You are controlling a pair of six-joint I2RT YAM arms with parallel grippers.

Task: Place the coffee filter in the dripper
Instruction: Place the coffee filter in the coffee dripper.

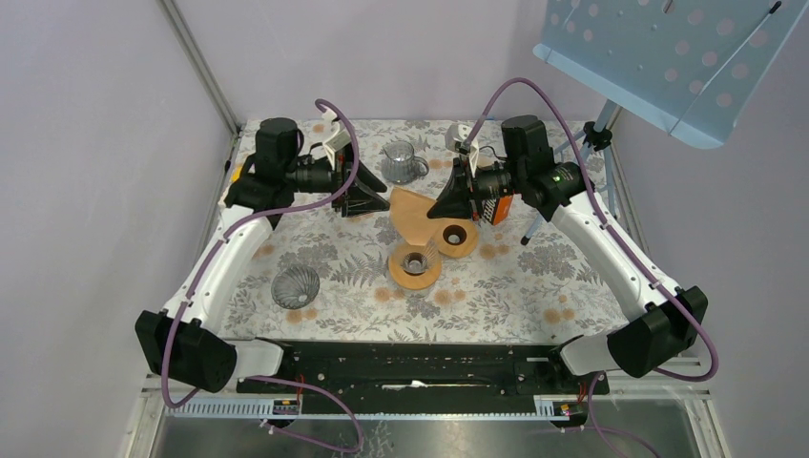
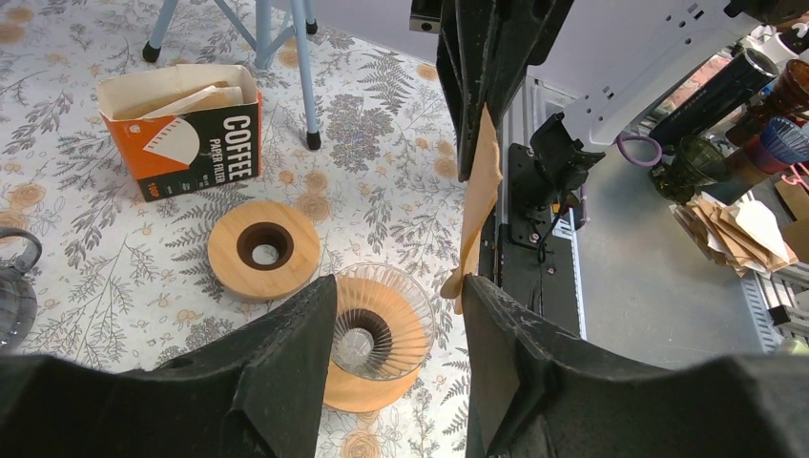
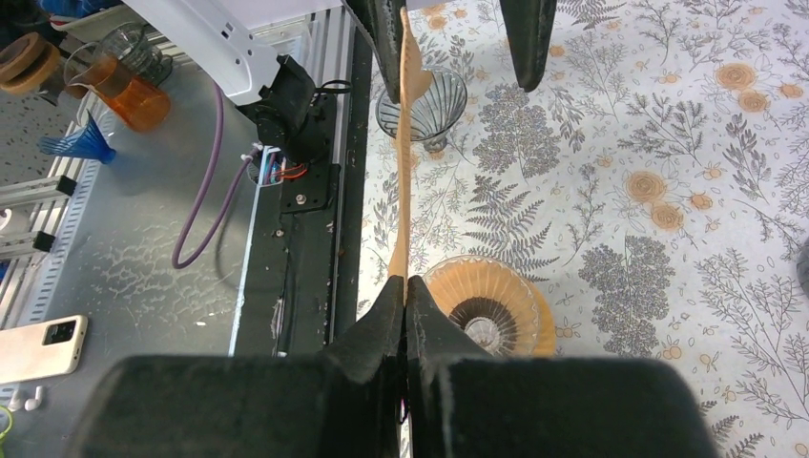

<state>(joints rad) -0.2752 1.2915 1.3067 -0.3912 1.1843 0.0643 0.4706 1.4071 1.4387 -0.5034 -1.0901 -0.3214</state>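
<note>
I am pinching the coffee filter (image 3: 404, 172) in my right gripper (image 3: 405, 288), the two black jaws pressing together on its edge with no gap showing. The filter is a thin, brown, flattened paper cone. My right wrist camera is seeing it edge-on, as a narrow strip running from my fingertips toward my left gripper (image 2: 399, 286). That gripper is standing partly open, its wedge-shaped black fingers (image 2: 286, 363) well apart. The paper's far tip is lying just beside one of them, and I cannot tell whether it is touching. My left wrist camera is showing more of the paper's face, slightly curled and hanging in the air. From overhead it is reading as a broad tan fan between both grippers.

Below, the dripper (image 2: 382, 324) is sitting on the floral cloth (image 3: 668, 143): a clear ribbed glass funnel set in a round wooden base. I am holding the filter in the air near it, not in it.

The left wrist view is also taking in a wooden ring (image 2: 264, 246) with a dark hole and an orange-and-black cardboard box (image 2: 186, 134) printed COFFEE, open and holding pale filters. My right wrist view is showing a grey glass cone (image 3: 425, 100), ribbed, standing alone. The overhead view is showing a glass pitcher (image 1: 401, 162) with a handle at the far side.
</note>
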